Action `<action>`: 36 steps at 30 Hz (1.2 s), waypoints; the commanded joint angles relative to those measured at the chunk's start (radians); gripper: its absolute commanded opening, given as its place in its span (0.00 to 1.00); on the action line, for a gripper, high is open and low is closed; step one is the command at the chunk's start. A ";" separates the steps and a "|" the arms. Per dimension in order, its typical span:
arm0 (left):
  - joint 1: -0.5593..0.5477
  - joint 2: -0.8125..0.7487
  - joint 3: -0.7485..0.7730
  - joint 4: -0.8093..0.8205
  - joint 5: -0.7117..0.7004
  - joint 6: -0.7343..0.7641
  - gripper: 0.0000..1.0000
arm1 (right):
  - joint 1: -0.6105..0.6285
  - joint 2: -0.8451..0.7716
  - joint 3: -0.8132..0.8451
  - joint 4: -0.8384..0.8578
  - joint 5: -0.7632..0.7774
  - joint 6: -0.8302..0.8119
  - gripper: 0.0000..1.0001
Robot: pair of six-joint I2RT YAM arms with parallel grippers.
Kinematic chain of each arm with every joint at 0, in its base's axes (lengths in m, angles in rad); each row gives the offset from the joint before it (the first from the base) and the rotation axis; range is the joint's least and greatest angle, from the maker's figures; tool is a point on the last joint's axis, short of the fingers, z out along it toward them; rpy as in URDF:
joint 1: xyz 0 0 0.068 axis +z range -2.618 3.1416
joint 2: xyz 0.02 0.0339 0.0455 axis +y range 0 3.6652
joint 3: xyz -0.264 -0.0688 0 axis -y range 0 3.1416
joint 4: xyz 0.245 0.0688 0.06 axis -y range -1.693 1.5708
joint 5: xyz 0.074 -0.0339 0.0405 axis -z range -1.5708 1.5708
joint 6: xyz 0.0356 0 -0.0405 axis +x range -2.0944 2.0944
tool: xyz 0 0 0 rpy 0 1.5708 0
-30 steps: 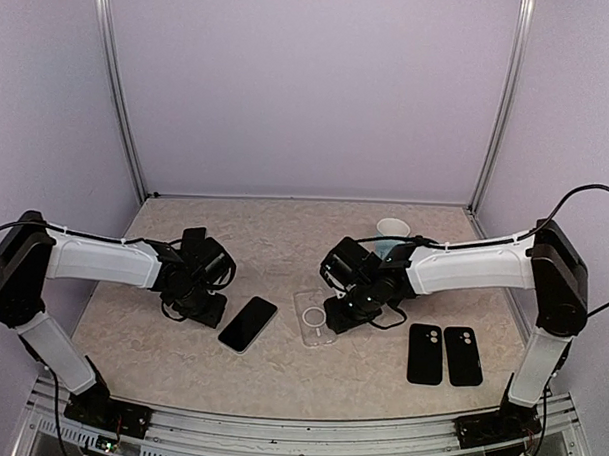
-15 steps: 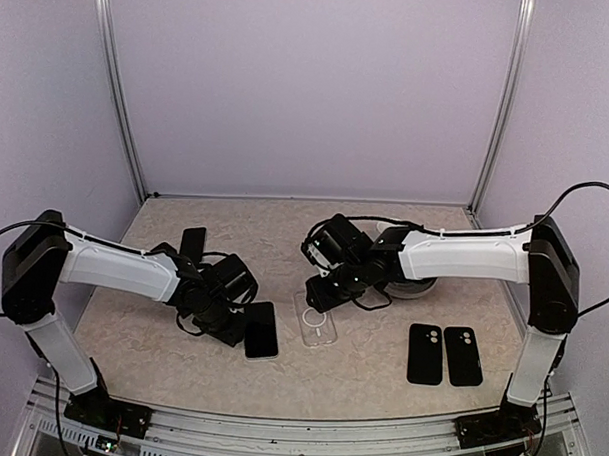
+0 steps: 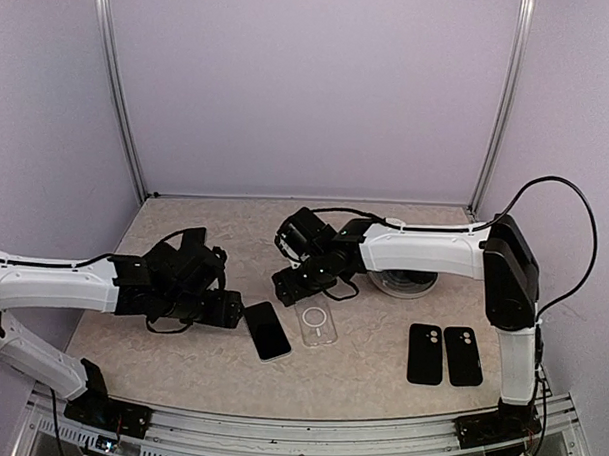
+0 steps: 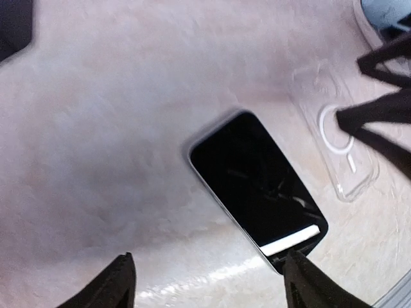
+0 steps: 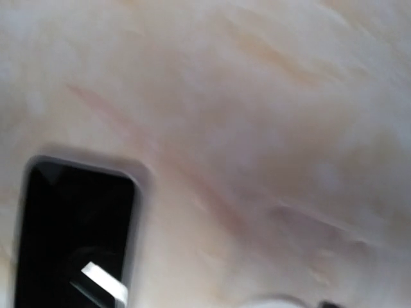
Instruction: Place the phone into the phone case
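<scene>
black glass up, the phone lies flat on the counter just left of the clear phone case, touching nothing and not yet inside. your left end effector is on the phone's side away from the case, fingers spread wide, drawing back after just letting go of the phone. your right end effector is passing the case's far-left corner, moving toward the phone. its opening is too blurred to tell.

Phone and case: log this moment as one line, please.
phone: lying flat, outside case | clear case: empty, beside phone | left gripper: open, at phone's end | right gripper: near case, state unclear
</scene>
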 commanded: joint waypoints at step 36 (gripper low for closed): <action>0.168 -0.202 0.017 -0.044 -0.355 0.063 0.99 | 0.168 0.501 0.578 -0.462 0.019 0.234 0.97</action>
